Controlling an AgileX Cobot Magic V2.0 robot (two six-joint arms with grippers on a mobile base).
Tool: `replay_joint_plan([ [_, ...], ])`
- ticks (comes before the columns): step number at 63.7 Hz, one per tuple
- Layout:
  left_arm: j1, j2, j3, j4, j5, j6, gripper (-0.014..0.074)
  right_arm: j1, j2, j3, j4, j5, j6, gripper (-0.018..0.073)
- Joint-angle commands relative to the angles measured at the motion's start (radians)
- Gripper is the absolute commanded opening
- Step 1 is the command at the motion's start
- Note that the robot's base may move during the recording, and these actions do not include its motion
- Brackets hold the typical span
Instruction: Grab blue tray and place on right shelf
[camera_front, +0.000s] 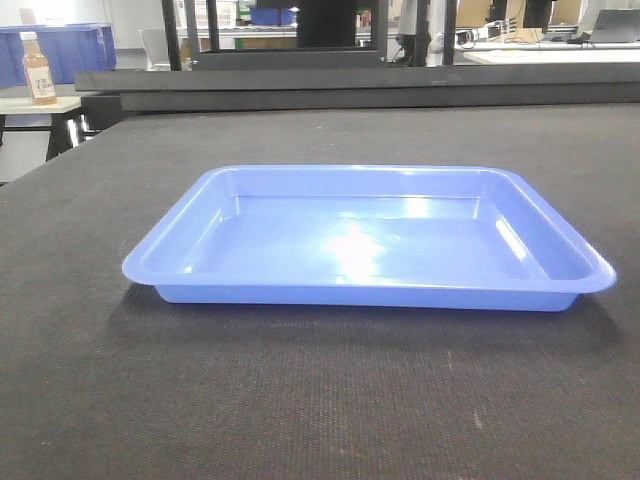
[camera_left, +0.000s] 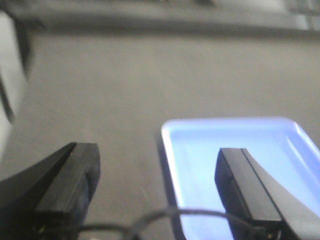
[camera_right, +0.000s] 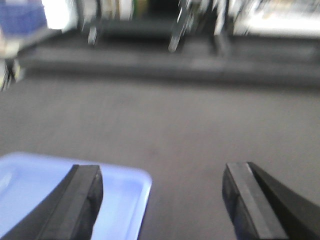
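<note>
Nearest the lens in the front view is the desk, covered in a dark, coarse woven fabric that fills the lower frame. The blue tray lies flat on it at centre frame: shallow, rectangular, light periwinkle plastic with rounded corners and a flared rim, its glossy floor throwing back white glare and holding nothing. In the left wrist view, which is blurred, the left hand is spread wide. One black finger is over the tray's interior at lower right and the other is over bare desk at lower left, so the tray's rim falls between them. In the right wrist view, also blurred, the right hand is likewise parted, one finger above the tray's corner at lower left. Neither finger touches the tray. At upper left of the front view stand a bottle and dark blue bins.
</note>
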Motion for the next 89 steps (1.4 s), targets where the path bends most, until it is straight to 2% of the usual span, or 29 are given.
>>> replay_joint_plan([
  [1, -0.066, 0.116, -0.116, -0.021, 0.023, 0.016, 0.04, 0.03, 0.099, -0.124, 0.025, 0.088, -0.007, 0.0589],
  [6, -0.116, 0.257, -0.206, -0.02, 0.09, 0.016, 0.04, 0.05, 0.215, -0.212, 0.061, 0.235, -0.007, 0.0589],
  [13, -0.154, 0.436, -0.314, -0.02, 0.169, 0.013, 0.04, 0.053, 0.372, -0.327, 0.075, 0.403, -0.007, 0.0589],
  [21, -0.156, 0.621, -0.417, -0.01, 0.254, -0.007, 0.04, 0.056, 0.507, -0.421, 0.075, 0.487, -0.002, 0.0589],
  [25, -0.156, 0.709, -0.474, 0.005, 0.3, -0.04, 0.04, 0.06, 0.561, -0.453, 0.075, 0.493, 0.005, 0.0589],
  [33, -0.166, 0.845, -0.593, 0.101, 0.392, -0.136, 0.04, 0.068, 0.648, -0.487, 0.075, 0.496, 0.024, 0.0589],
  [40, -0.206, 0.942, -0.697, 0.216, 0.473, -0.21, 0.04, 0.068, 0.719, -0.501, 0.075, 0.489, 0.046, 0.0589],
  [46, -0.24, 1.002, -0.764, 0.269, 0.509, -0.265, 0.04, 0.068, 0.781, -0.511, 0.074, 0.485, 0.054, 0.0589],
  [58, -0.249, 1.067, -0.8, 0.273, 0.497, -0.372, 0.04, 0.068, 0.894, -0.555, 0.073, 0.484, 0.064, 0.0589],
  [89, -0.22, 1.173, -0.8, 0.247, 0.474, -0.374, 0.04, 0.068, 1.065, -0.576, 0.056, 0.422, 0.08, 0.0589],
])
